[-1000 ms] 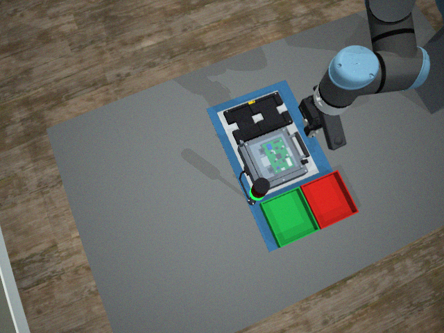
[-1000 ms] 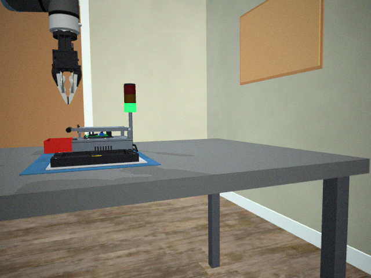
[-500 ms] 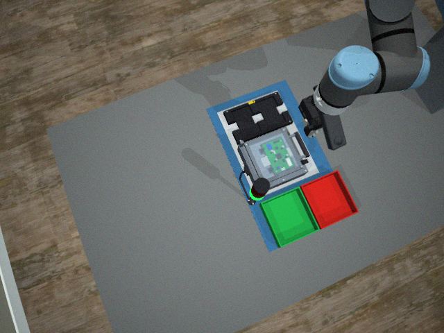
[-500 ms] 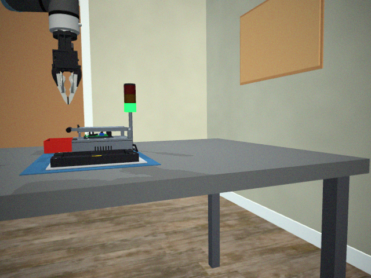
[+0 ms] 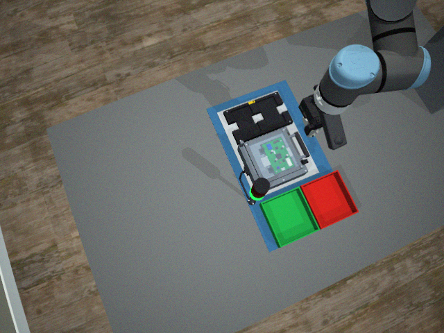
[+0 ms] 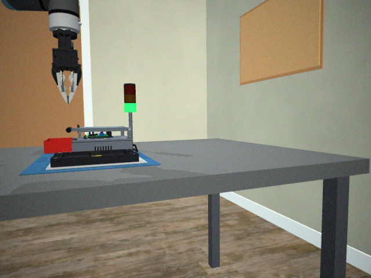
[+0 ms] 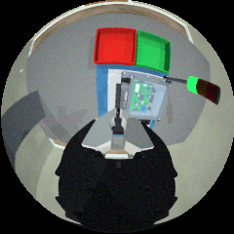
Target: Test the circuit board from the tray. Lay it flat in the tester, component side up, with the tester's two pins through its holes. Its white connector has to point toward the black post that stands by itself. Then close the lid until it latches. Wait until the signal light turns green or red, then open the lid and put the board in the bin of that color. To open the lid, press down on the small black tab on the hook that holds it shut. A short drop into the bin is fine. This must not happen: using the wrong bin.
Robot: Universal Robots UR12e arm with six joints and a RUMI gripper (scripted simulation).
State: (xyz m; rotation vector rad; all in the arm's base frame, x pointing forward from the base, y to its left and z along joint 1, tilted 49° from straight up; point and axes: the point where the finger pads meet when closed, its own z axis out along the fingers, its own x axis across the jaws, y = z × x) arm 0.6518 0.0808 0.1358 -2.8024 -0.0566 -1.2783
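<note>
Room: you are looking at a grey table [image 6: 245, 158] on a wood floor [image 5: 71, 43], with beige walls and an orange board [image 6: 281, 39] on the wall well to the right of the gripper in the exterior view.
Mat: a blue mat [image 5: 216, 118] lies on the table and carries all the fixtures; in the top view it sits to the left of the gripper and below it.
Tray: the black tray [image 5: 256, 120] is on the mat, to the left of the gripper in the top view.
Tester: the tester [image 5: 250, 163] stands left of the gripper and lower, next to the tray; its lid [image 6: 100, 128] lies down flat over it.
Board: the green board [image 5: 277, 155] lies flat inside the tester, under the lid, and you can see its components through the lid frame.
Light: the light [image 6: 129, 106] glows green on its pole at the tester's corner, below and to the right of the gripper in the exterior view.
Bins: the green bin [image 5: 288, 216] and the red bin [image 5: 329, 198] sit side by side at the mat's end, beyond the tester in the wrist view.
Gripper: your gripper [image 6: 68, 98] hangs high above the tester's handle side, pointing down, its fingers pressed together with nothing between them.
</note>
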